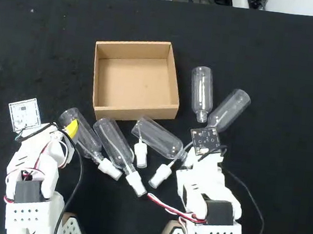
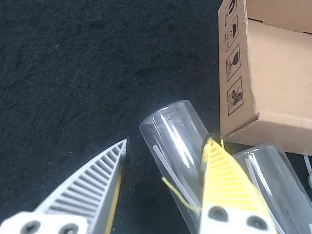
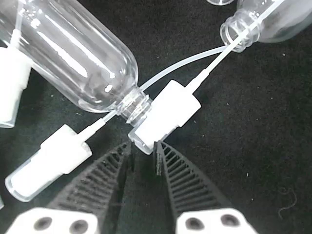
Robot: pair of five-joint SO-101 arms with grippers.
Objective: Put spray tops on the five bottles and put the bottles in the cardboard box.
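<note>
The open cardboard box [image 1: 135, 80] stands mid-table with nothing in it. Two clear bottles [image 1: 81, 131] [image 1: 114, 143] lie in front of it with white spray tops [image 1: 109, 169] [image 1: 136, 183] at their necks. A third bottle [image 1: 157, 138] lies uncapped, and two more [image 1: 202, 91] [image 1: 229, 109] lie right of the box. My left gripper [image 2: 166, 142] is open astride the leftmost bottle [image 2: 178, 146], its yellow finger [image 2: 219, 180] lying over it. My right gripper [image 3: 143, 146] is open by a narrow gap, tips just short of a loose spray top [image 3: 165, 117] beside the third bottle's neck [image 3: 131, 105].
Two more loose spray tops [image 1: 140, 153] [image 1: 160, 175] lie between the bottles. Thin dip tubes [image 3: 219, 58] cross toward another bottle's mouth [image 3: 234, 34]. The box corner [image 2: 263, 87] is close to my left gripper. Bare black cloth spreads to the far left and right.
</note>
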